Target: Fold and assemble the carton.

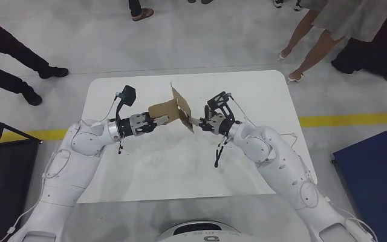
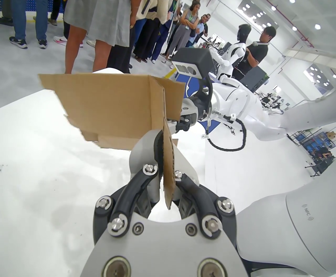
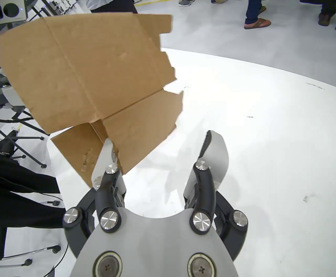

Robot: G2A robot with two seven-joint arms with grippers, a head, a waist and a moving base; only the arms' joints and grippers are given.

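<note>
Brown carton (image 1: pixel 175 107) in left gripper (image 2: pixel 164 149), above table (image 1: pixel 254 91).

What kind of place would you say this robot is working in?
Most likely a large industrial hall or robot test floor: a grey floor with a yellow line, a high white ceiling with rows of lamps, and another humanoid robot in the background.

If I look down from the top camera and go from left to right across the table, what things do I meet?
left gripper, shut tight → carton, which it holds → right gripper, fingers open
</note>
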